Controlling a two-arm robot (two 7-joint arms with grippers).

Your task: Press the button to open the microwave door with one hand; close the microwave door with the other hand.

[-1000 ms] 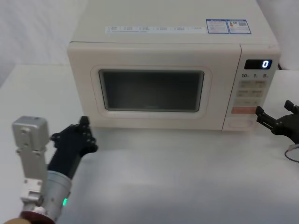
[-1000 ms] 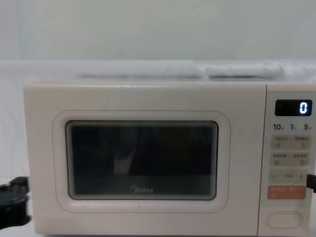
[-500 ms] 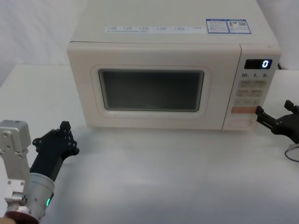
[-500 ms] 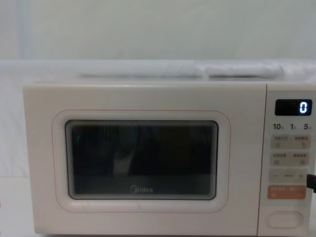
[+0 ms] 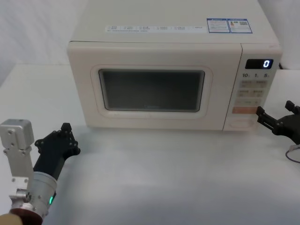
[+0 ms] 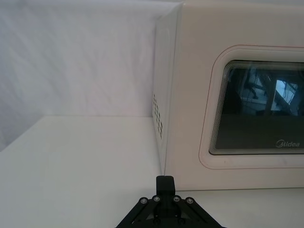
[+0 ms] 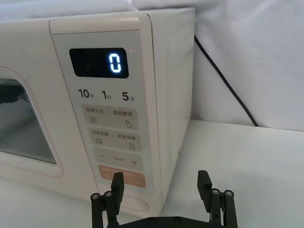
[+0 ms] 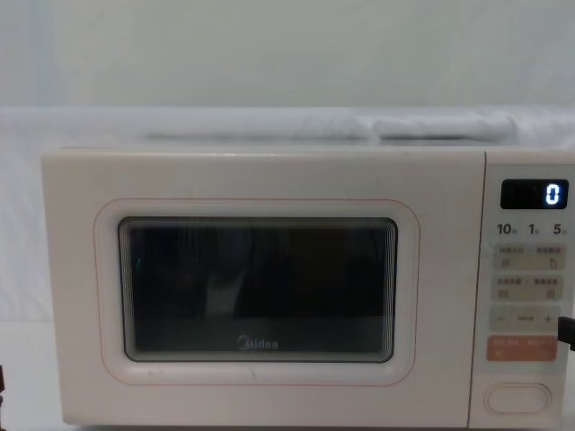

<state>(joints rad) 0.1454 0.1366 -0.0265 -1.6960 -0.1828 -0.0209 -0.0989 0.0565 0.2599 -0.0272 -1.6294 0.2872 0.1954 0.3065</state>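
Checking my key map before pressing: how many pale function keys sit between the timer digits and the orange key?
3, on the control panel: one wide key under the digits, one wide key below it, one wide minus/plus key above the orange key.

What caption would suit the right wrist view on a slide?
Open right gripper hovering before the Midea microwave's control panel, just short of the door-release button, display reading 0.

- "Midea" logo (image 8: 258,343) sits on the microwave door (image 8: 260,180), at 6 o'clock under the window.
- The digital display (image 7: 99,62) on the control panel (image 7: 142,118) reads "0".
- Below it the keys are marked "10", "1", "5"; one key carries "−" and "+".
- Stickers (image 5: 228,26) on the microwave top hold print too small to read.
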